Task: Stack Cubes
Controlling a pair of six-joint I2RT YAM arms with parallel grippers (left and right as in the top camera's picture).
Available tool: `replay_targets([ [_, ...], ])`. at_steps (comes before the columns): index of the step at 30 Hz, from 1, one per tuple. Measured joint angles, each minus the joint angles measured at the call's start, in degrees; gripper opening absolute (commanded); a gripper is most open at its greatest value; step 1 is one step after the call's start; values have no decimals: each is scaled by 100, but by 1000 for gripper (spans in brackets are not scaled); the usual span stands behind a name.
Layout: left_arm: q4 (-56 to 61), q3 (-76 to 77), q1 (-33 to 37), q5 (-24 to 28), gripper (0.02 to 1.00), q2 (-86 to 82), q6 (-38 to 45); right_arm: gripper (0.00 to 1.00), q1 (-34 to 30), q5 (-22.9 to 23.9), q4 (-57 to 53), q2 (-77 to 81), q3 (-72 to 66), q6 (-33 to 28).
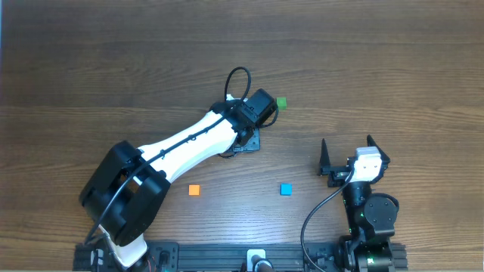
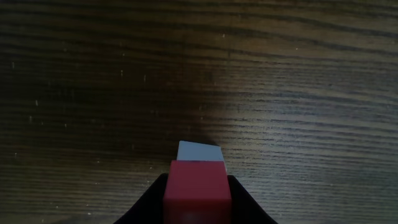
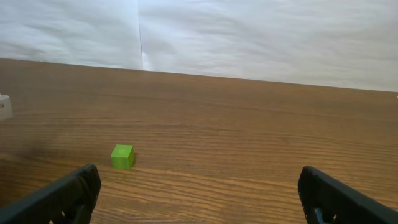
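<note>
wood-grain table [image 1: 76, 60] with an orange cube [image 1: 194, 190], a blue cube [image 1: 286, 189] and (farther back) a green cube [image 1: 282, 103]

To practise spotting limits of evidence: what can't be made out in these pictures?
Top view: the red cube and grey cube are hidden under the left arm.
Left wrist view: the red cube covers most of the grey cube, so whether they touch is unclear.

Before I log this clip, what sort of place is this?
Likely a robotics lab bench: bare wooden tabletop, plain white backdrop, and small cubes, a green cube on the wood, a red cube in the left end effector.
</note>
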Motion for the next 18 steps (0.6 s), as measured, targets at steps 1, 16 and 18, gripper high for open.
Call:
replay_targets([
  [1, 0, 0, 0, 0, 325, 0, 0, 991, 0, 0, 0, 0, 0, 0],
  [16, 72, -2, 0, 42, 998, 0, -44, 991, 0, -2, 0, 0, 0, 0],
  [18, 101, -2, 0, 42, 998, -2, -52, 991, 0, 0, 0, 0, 0, -2],
])
